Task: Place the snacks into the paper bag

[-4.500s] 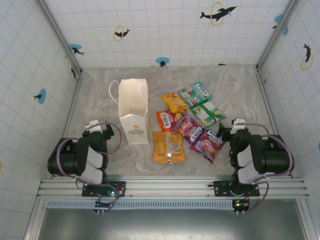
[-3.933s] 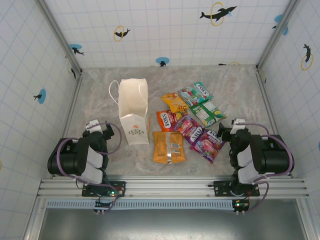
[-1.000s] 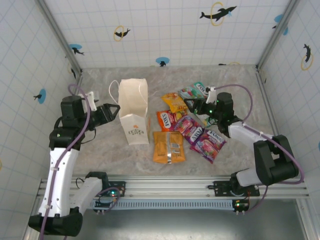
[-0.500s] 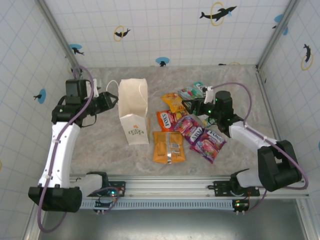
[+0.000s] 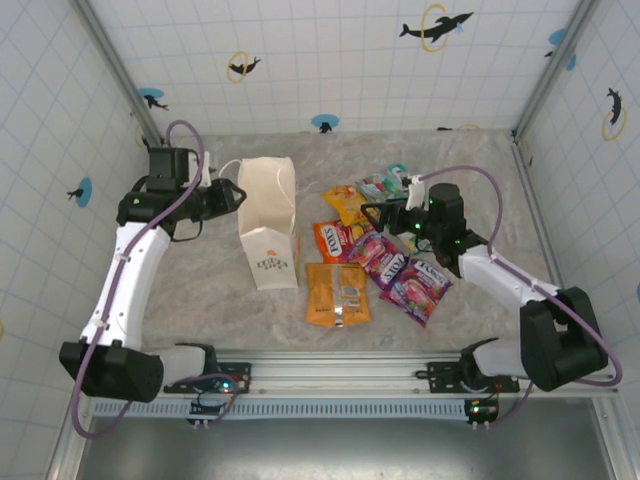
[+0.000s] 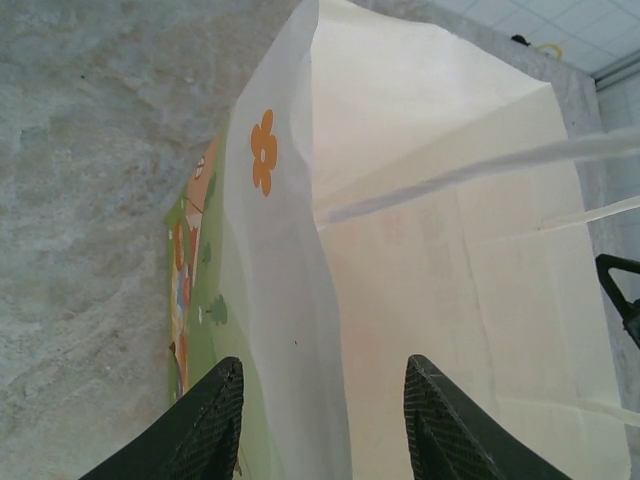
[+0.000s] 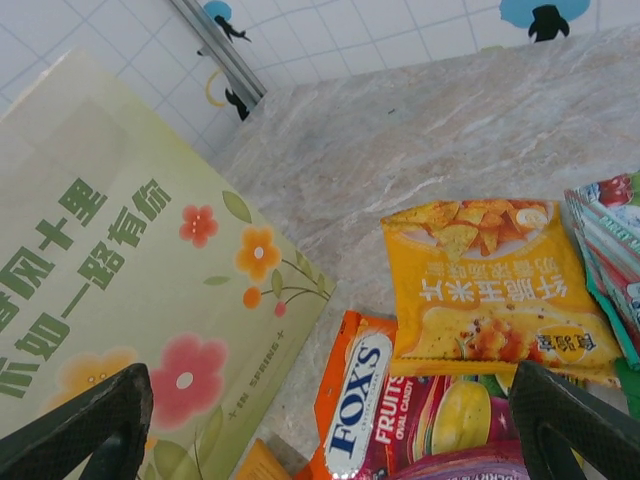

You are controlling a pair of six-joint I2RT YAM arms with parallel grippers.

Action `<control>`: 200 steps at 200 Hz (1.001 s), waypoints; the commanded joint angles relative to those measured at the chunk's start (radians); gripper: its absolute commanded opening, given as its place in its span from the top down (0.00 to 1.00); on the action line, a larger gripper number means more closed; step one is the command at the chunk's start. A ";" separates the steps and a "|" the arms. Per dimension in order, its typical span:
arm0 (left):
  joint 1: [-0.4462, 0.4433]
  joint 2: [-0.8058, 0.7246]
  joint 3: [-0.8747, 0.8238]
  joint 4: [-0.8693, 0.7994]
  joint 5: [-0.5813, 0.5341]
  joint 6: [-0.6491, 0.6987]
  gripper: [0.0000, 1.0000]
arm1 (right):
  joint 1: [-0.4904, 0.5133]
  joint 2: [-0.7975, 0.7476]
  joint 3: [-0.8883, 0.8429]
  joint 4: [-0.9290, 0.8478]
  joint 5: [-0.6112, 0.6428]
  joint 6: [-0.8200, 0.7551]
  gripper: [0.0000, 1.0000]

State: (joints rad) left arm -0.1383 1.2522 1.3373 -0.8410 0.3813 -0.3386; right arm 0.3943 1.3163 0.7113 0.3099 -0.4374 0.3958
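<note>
While apparently upright, paper bag mouth-up, long axis vertical; left gripper, right gripper agape.

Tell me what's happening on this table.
The left gripper is at the rim of the standing paper bag, jaws open either side of its wall. The right gripper hovers open over the snacks, near the yellow packet. The packets lie on the table beside the bag; none is gripped.
</note>
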 commanded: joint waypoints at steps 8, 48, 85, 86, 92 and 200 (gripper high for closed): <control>-0.020 0.027 0.039 -0.010 -0.048 0.022 0.58 | 0.011 -0.032 0.021 -0.089 0.017 -0.030 0.05; -0.046 0.061 0.046 -0.029 -0.123 0.028 0.66 | 0.012 -0.045 0.013 -0.120 0.044 -0.043 0.06; -0.052 0.067 0.052 -0.033 -0.157 0.029 0.78 | 0.011 -0.051 0.019 -0.167 0.076 -0.066 0.05; -0.051 0.065 0.052 -0.033 -0.157 0.028 0.79 | 0.011 -0.051 0.019 -0.169 0.078 -0.068 0.05; -0.052 0.058 0.053 -0.025 -0.157 0.025 0.82 | 0.010 -0.053 0.020 -0.179 0.085 -0.072 0.06; -0.051 0.011 -0.003 0.194 -0.183 -0.089 1.00 | -0.162 -0.108 0.074 -0.641 0.229 -0.070 0.15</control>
State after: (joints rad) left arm -0.1852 1.2751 1.3552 -0.7387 0.1963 -0.3714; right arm 0.2516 1.2602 0.7784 -0.1722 -0.2577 0.3359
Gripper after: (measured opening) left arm 0.046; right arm 0.852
